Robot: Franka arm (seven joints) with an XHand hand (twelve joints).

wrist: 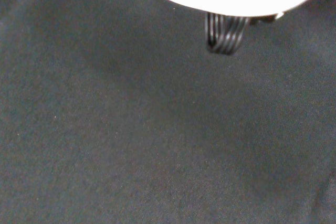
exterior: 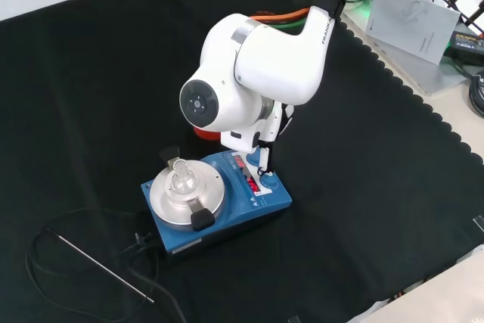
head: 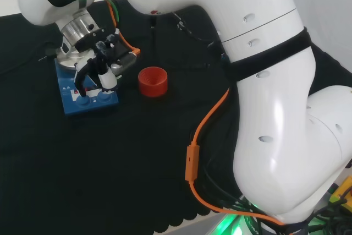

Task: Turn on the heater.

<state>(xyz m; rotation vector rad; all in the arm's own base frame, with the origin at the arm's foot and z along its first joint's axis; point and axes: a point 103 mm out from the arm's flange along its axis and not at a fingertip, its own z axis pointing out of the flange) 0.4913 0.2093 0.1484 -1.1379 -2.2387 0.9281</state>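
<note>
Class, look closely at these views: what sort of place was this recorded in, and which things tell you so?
Probably a laboratory bench set up for robot trials: a blue heater with a round metal plate, a small glass vessel on it, and a red ribbed stand on black cloth.

The blue box-shaped heater with a round silver plate (exterior: 219,206) is serving as the landmark. A small clear glass vessel (exterior: 181,175) is standing on that plate, blocking the way straight down onto it. A red ribbed ring (head: 152,81) is sitting near the heater's right side in the head view, narrowing that approach. The hand (head: 98,72) is crowding the heater's knob panel. A black cable with a thin metal probe (exterior: 98,262) is trailing left of the heater in the front view. In the front view, black cloth of the desk (exterior: 378,187) is lying bare right of the heater.
</note>
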